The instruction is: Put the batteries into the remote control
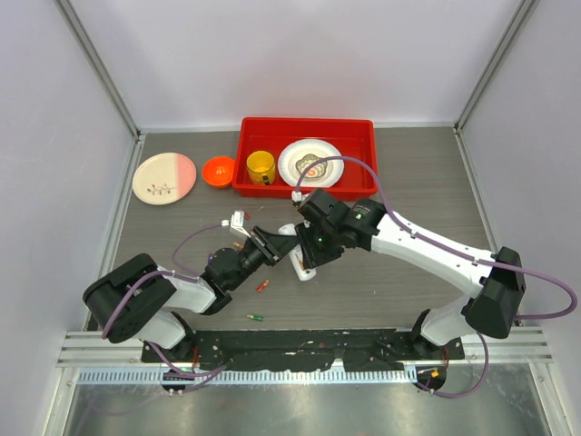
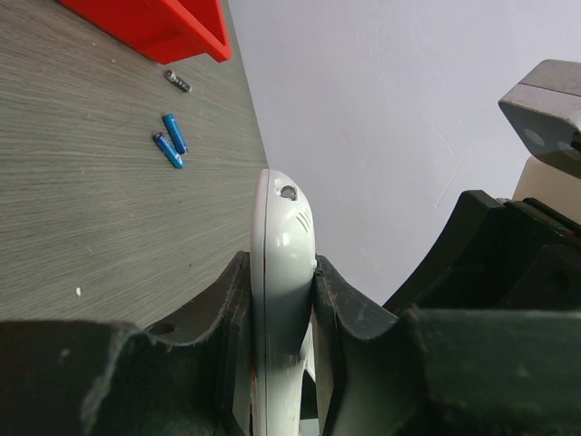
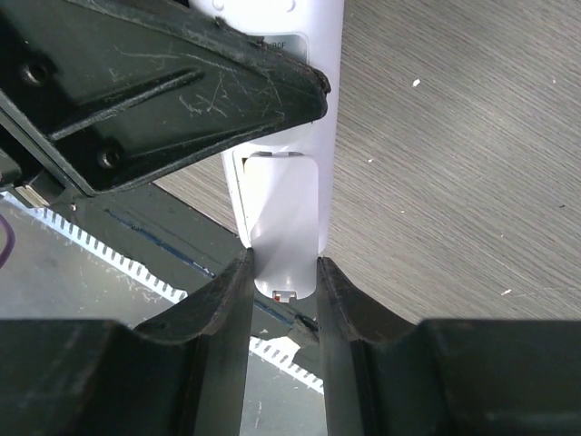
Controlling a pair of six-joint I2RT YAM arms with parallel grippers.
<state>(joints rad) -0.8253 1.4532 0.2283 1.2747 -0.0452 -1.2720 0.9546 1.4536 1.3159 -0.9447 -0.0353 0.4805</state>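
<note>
The white remote control (image 1: 300, 264) is held off the table between both grippers. My left gripper (image 1: 277, 243) is shut on it, gripping it edgewise (image 2: 283, 263), with the remote's rounded end (image 2: 284, 218) sticking out past the fingers. My right gripper (image 1: 310, 251) is shut on the remote's other end (image 3: 283, 262), where the back cover (image 3: 281, 204) faces the camera. Two blue batteries (image 2: 171, 141) and a dark one (image 2: 178, 81) lie on the table. A red battery (image 1: 262, 286) and a green battery (image 1: 255, 317) lie nearer the bases.
A red tray (image 1: 363, 127) at the back holds a yellow cup (image 1: 261, 166) and a patterned plate (image 1: 310, 163). An orange bowl (image 1: 218, 170) and a pink-and-cream plate (image 1: 164, 177) sit to its left. The tray's corner (image 2: 154, 27) shows in the left wrist view.
</note>
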